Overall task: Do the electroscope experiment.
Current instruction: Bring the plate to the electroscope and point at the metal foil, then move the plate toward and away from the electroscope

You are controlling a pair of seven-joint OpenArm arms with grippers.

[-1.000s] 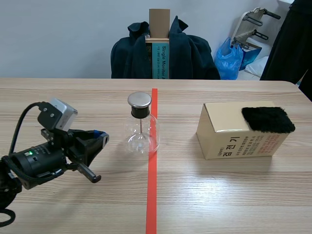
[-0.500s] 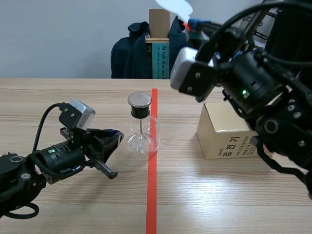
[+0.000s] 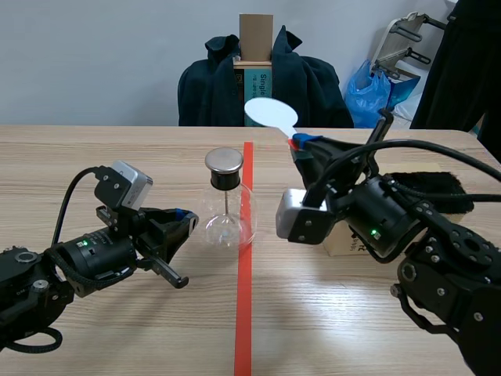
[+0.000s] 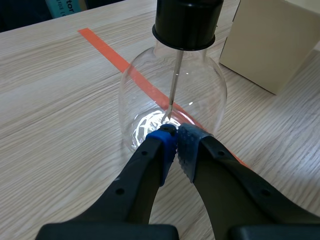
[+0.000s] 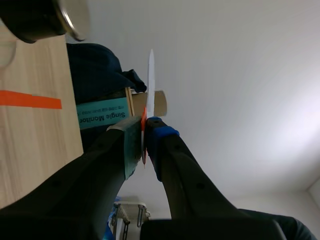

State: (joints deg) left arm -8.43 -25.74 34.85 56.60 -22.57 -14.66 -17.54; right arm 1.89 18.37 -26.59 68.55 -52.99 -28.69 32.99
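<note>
Right gripper (image 5: 144, 136) pinches flat white oval paddle (image 3: 271, 113).

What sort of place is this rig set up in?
Likely an office or lab room: a wood-grain table, a dark jacket draped against a plain wall, and a blue bag behind.

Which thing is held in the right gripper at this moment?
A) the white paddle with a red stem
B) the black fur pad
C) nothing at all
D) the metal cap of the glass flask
A: the right gripper has its pads closed on the red stem of the white paddle, whose blade stands out beyond the fingers.
</note>
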